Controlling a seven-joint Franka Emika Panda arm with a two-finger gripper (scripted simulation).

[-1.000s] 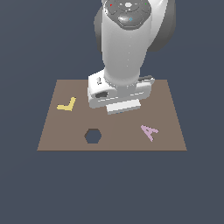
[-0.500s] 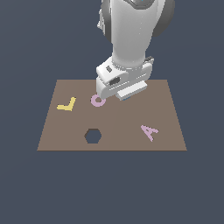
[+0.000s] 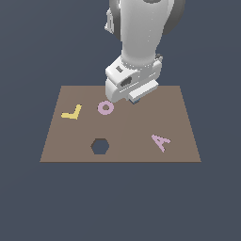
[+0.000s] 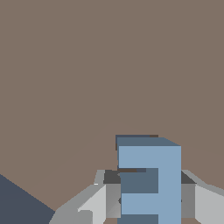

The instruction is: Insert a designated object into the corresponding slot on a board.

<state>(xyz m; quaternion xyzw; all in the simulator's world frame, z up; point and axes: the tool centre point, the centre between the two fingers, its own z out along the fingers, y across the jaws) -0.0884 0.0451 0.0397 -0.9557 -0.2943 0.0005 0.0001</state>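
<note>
Risen off the board (image 3: pixel 179 141), tool (image 4: pixel 148 199) grips blue E (image 4: pixel 151 183).

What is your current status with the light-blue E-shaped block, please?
Gripper shut on the light-blue E-shaped block, held above the flat brown board. E-shaped slot partly in view. Nothing seen in the way.

Flat light-blue E-shaped block (image 4: pixel 149 179) sat between grey gripper fingers (image 4: pixel 107 199), held above the flat brown rectangular board (image 3: pixel 141 150). In the exterior view only a blue sliver (image 3: pixel 135 101) showed under the white hand, over the board's far middle. Dark E-shaped slot was partly visible in the wrist view.
</note>
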